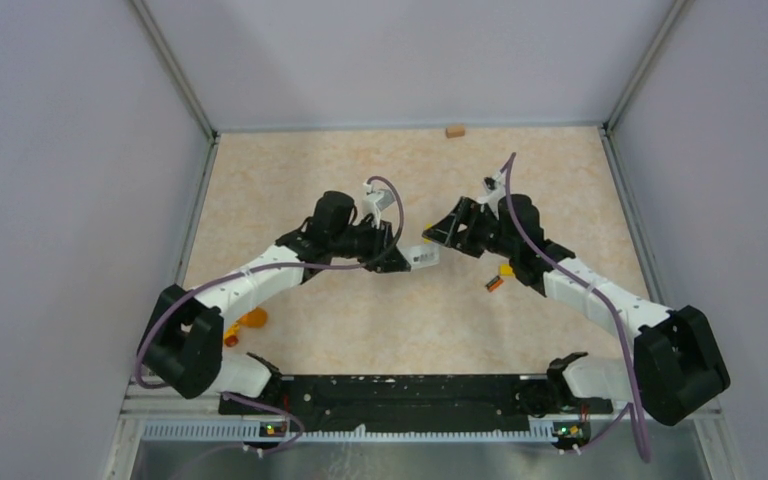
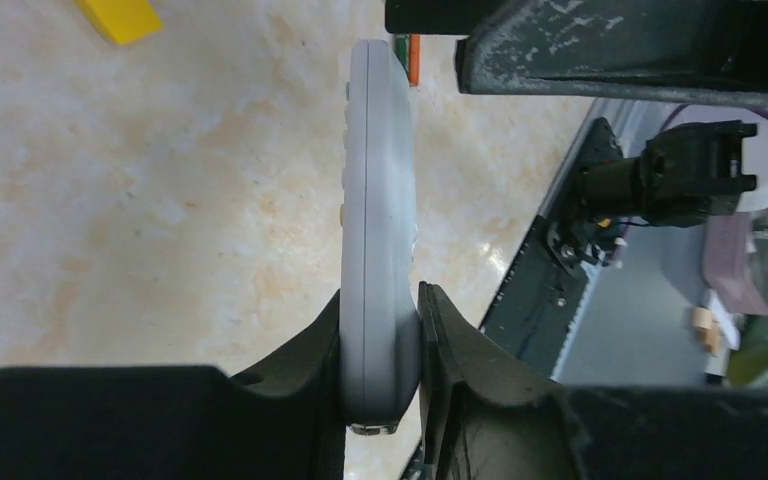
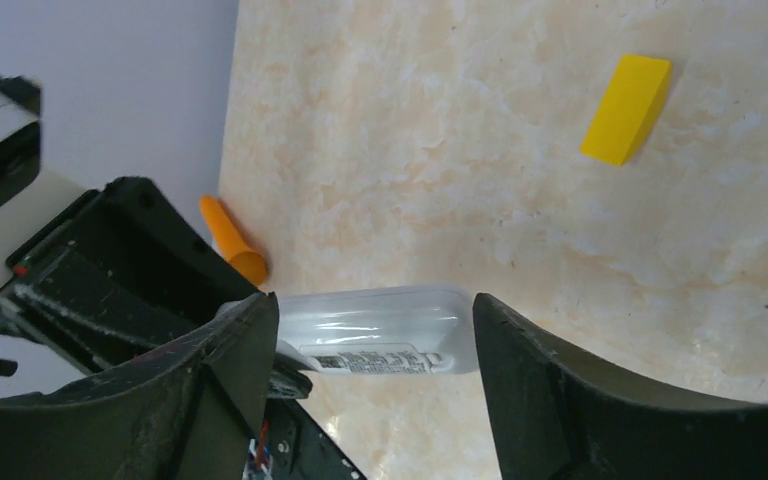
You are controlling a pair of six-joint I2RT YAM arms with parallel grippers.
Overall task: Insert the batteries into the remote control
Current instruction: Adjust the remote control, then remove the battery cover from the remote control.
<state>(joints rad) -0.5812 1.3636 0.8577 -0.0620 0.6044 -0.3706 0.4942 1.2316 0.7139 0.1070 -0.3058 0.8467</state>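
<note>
My left gripper is shut on the white remote control and holds it above the table. In the left wrist view the remote stands edge-on, clamped at its near end between the jaws. My right gripper is open, and its jaws straddle the remote's free end, which shows a printed label. Two batteries, one dark green and one orange, lie side by side on the table under the right arm; a sliver of them shows in the left wrist view.
A yellow block lies by the batteries, and a second one shows in the right wrist view and the left wrist view. A larger orange cylinder lies at the near left, also in the right wrist view. A small tan block sits at the back wall.
</note>
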